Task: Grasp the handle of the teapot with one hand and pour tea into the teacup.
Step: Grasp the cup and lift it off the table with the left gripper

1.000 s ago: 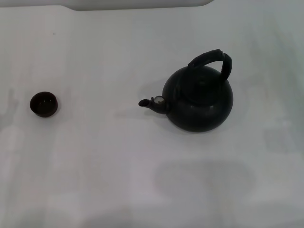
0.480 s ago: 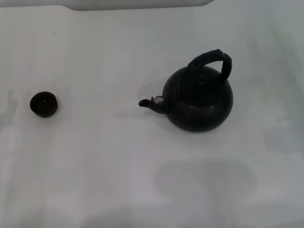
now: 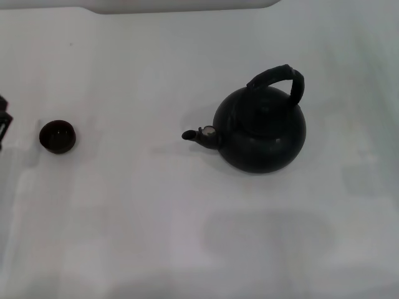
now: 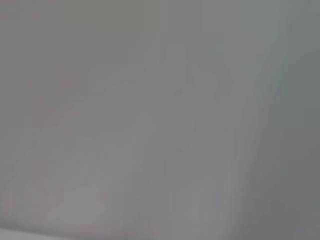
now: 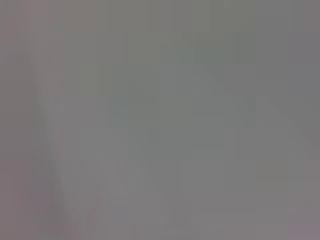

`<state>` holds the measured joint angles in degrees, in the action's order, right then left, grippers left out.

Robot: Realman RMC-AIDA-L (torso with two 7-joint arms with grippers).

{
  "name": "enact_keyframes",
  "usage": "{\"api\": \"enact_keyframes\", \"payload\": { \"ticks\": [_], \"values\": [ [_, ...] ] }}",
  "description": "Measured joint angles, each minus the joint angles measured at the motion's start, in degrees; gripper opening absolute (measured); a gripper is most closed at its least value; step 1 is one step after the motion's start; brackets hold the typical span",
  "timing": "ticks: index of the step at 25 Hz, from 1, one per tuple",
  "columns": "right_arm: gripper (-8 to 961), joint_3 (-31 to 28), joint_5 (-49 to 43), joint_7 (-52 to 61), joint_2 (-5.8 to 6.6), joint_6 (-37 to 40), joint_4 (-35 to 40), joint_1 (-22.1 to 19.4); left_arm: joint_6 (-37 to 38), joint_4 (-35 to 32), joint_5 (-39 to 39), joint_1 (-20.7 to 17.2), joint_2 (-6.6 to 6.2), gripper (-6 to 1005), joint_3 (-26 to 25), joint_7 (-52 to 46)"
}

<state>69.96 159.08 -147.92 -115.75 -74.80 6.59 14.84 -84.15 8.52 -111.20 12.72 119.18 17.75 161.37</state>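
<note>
The teapot [image 3: 260,128], a squat black pot, stood upright on the white table [image 3: 156,237], well to the right of centre in the head view. Its handle [image 3: 282,80], a thick black arch, rose over the top and ran roughly left to right, leaning toward the far right. Its short spout [image 3: 198,135] pointed left toward the teacup [image 3: 57,136], a tiny dark cup standing upright far off on the left side. The two were well apart, with bare table between them.

Only a sliver of the left gripper [image 3: 3,121] showed, a dark shape at the very left edge of the head view, just beside the teacup and on the side away from the teapot. From that gripper the teacup lay close by, to its right, while the teapot and its handle lay far beyond, across the table. Whether its fingers were spread or pressed together could not be told; too little of it showed. It held nothing that could be seen.

The right gripper was not in sight in any view. Both wrist views showed only a plain grey blur, with no object to make out.

Judging by the layout, the teapot sat on the right arm's side, so that arm seemed better placed to take the handle. Nothing had been grasped yet, and the pour had not begun.
</note>
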Motion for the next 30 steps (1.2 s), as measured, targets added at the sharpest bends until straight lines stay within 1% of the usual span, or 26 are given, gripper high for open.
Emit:
{"api": "enact_keyframes", "payload": {
  "ticks": [3, 7, 14, 30],
  "values": [
    [636, 0.0, 0.0, 0.0, 0.00, 0.3, -0.1, 0.4, 3.1, -0.2, 1.7, 0.8, -0.03, 886, 0.0, 0.3],
    [636, 0.0, 0.0, 0.0, 0.00, 1.1, -0.1, 0.6, 7.0, -1.9, 6.0, 1.4, 0.05, 886, 0.0, 0.4],
    [636, 0.0, 0.0, 0.0, 0.00, 1.4, 0.1, 0.8, 8.2, -2.3, 11.8, 2.6, 0.04, 885, 0.0, 0.4],
    [637, 0.0, 0.0, 0.0, 0.07, 1.6, 0.2, 1.1, 14.9, -2.9, 15.4, 4.4, 0.11, 886, 0.0, 0.4]
  ]
}}
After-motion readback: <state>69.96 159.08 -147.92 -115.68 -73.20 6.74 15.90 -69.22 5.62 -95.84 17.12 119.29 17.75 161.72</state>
